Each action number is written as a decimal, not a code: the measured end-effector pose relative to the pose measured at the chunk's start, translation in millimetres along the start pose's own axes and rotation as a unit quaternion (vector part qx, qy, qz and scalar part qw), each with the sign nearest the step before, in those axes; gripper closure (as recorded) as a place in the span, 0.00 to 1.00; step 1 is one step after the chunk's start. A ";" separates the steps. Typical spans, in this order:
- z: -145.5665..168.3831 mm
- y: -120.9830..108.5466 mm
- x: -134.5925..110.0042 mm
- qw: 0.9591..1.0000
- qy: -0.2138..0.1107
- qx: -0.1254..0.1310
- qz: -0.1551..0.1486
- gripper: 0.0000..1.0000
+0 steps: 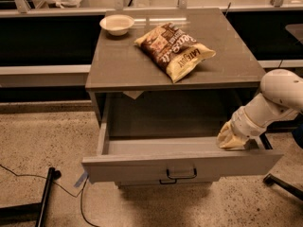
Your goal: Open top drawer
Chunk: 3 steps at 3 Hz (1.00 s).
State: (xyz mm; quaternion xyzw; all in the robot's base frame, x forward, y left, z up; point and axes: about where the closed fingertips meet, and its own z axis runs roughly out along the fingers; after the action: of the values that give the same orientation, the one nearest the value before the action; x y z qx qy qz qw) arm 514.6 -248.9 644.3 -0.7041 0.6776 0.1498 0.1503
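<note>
the top drawer [142,165] is seen drawn well out beneath the tabletop [142,65] (black handle [181,174] centred); the gripper [232,138] is set inside its right end, grip state not discernible.

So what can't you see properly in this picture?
All in the camera view:
1. The gripper, at the right end of the open top drawer: its tip is hidden behind the drawer front.
2. The drawer floor: its near part is hidden by the front.
3. The lower drawers: mostly covered by the open drawer.
4. The robot arm: cut off by the right edge.
</note>
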 end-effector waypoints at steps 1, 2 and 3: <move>0.2 1.1 -43.1 1.000 -0.028 -0.006 -0.011 1.00; 12.1 11.0 -75.6 0.998 -0.044 -0.019 -0.026 1.00; 28.6 23.9 -99.3 0.995 -0.086 -0.033 -0.036 1.00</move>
State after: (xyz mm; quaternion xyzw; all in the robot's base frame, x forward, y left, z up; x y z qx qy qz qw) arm 486.9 -147.6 659.2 -0.7174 0.6309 0.2263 0.1899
